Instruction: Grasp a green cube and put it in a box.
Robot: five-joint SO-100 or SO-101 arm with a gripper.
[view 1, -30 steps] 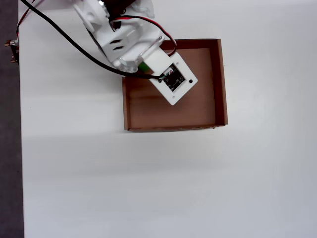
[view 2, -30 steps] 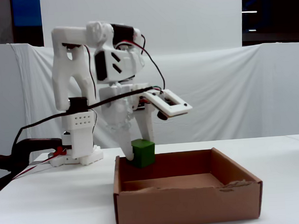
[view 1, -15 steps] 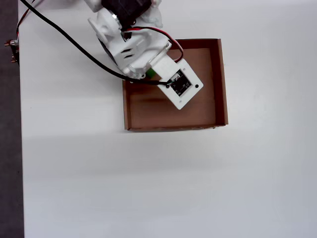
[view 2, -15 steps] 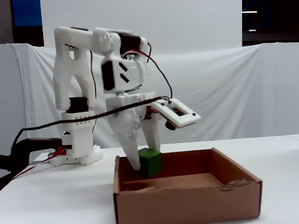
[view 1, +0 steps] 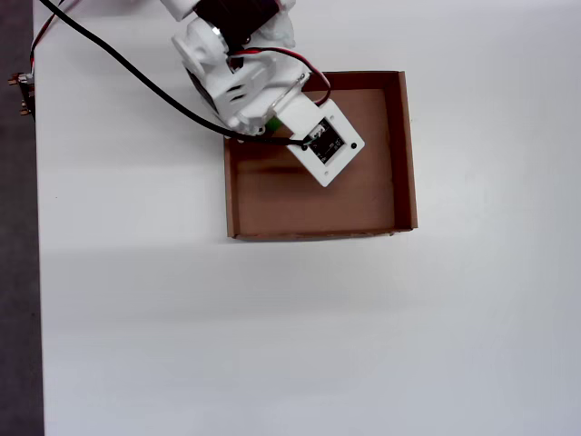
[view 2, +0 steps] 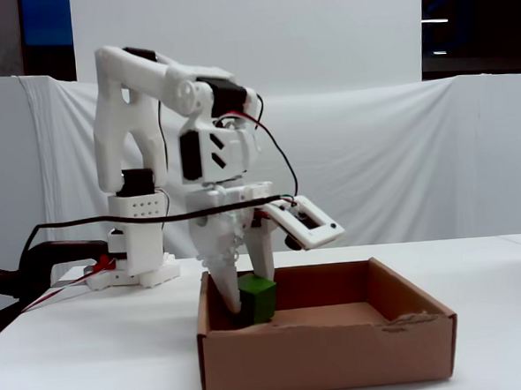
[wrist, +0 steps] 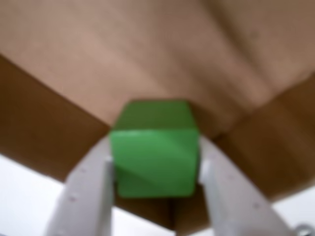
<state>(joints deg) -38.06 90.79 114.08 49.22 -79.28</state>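
Observation:
The green cube point(wrist: 155, 147) sits between my two white fingers in the wrist view, and the gripper point(wrist: 156, 166) is shut on it. Behind it lie the brown bottom and a corner of the box point(wrist: 147, 54). In the fixed view the gripper point(view 2: 249, 307) holds the green cube point(view 2: 257, 299) down inside the box point(view 2: 328, 359), near its left wall and low over the bottom. From overhead the arm covers the gripper. Only a sliver of the green cube point(view 1: 270, 124) shows, near the upper left corner of the box point(view 1: 406, 154).
The arm's base point(view 2: 142, 255) stands behind the box's left side in the fixed view. A black cable point(view 1: 136, 82) runs from the arm across the white table toward its left edge point(view 1: 38, 272). A white camera plate point(view 1: 324, 145) juts out over the box.
The gripper has gone down with the green cube, from above the box's back left rim to inside the box. From overhead the arm has shifted slightly.

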